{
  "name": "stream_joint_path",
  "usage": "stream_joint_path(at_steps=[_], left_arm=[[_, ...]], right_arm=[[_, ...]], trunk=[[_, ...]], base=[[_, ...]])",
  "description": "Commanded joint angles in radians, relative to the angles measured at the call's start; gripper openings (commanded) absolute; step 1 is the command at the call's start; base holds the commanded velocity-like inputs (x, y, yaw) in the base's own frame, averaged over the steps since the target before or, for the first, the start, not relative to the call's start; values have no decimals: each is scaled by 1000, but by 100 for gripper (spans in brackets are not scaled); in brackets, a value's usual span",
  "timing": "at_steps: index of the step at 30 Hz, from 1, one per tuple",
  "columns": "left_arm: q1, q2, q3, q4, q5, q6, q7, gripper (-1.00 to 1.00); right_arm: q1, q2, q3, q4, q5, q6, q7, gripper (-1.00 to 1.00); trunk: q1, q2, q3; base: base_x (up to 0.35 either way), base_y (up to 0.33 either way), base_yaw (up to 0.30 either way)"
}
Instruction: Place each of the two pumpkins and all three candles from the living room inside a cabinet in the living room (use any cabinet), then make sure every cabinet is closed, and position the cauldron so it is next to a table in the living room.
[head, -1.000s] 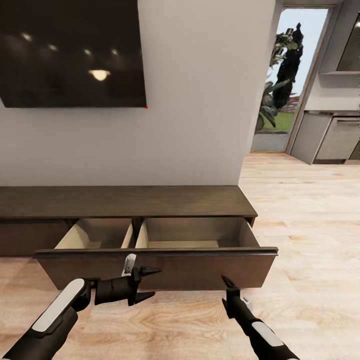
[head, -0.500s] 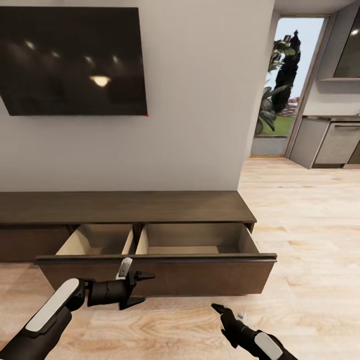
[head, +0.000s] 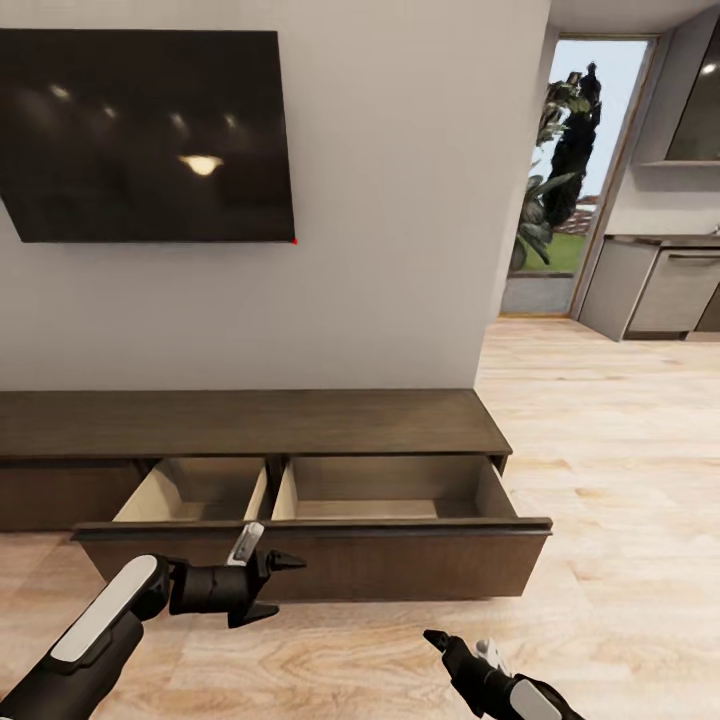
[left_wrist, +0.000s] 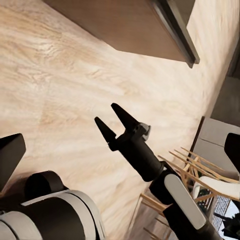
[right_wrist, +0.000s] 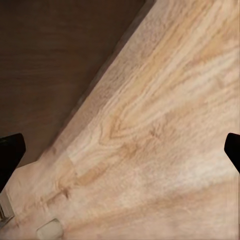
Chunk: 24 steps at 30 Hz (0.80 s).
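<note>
A long, low cabinet (head: 250, 422) of dark-brown wood grain runs along the foot of a plain pale wall (head: 400, 200), its flat top bare, and its wide drawer (head: 320, 500) is pulled out over the floor. The drawer has pale inner walls and a divider that splits it into a narrower left compartment and a wider right one; what shows of both compartments holds nothing. Above the cabinet a dark television screen (head: 145, 135) hangs on the wall, catching reflections of ceiling lights. The floor (head: 620, 480) is light wood plank with a strong grain and stretches off to the right, where the wall ends and the room opens toward a tall glazed doorway (head: 570, 170) showing trees and sky, with grey kitchen units (head: 665, 285) beside it. The left hand (head: 287, 586) sits low in front of the drawer's dark front panel, just apart from it, its two black fingers spread wide and holding nothing. The right hand (head: 440, 640) is lower and to the right, over bare floor in front of the drawer's right end; in the left wrist view the right hand (left_wrist: 111, 119) shows two pointed fingers parted with nothing between them. In the right wrist view the dark drawer front meets the plank floor on a diagonal, and a small pale object (right_wrist: 49, 229) lies on the floor near the picture's edge, too blurred to identify. The left wrist view also catches light wooden chairs (left_wrist: 200, 172) beyond the arm.
</note>
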Motion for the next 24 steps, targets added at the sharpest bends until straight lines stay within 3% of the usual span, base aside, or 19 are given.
stream_joint_path(at_steps=[1, 6, 12, 24], left_arm=[[-1, 1, -1, -1, 7, -1, 16, 100], [-2, 6, 6, 34, 4, -3, 31, 100], [-2, 7, 43, 65, 4, -1, 46, 100], [-3, 5, 50, 67, 4, -1, 47, 100]], right_arm=[[0, -2, 6, 0, 2, -1, 2, 100], [0, 1, 7, -1, 12, -8, 2, 100], [0, 1, 7, 3, 13, -13, 3, 100], [0, -3, 6, -1, 10, -10, 8, 100]], trunk=[[-4, 7, 2], [-23, 42, 18], [-46, 84, 37], [-92, 168, 74]], base=[[0, 0, 0], [0, 0, 0], [0, 0, 0], [0, 0, 0]])
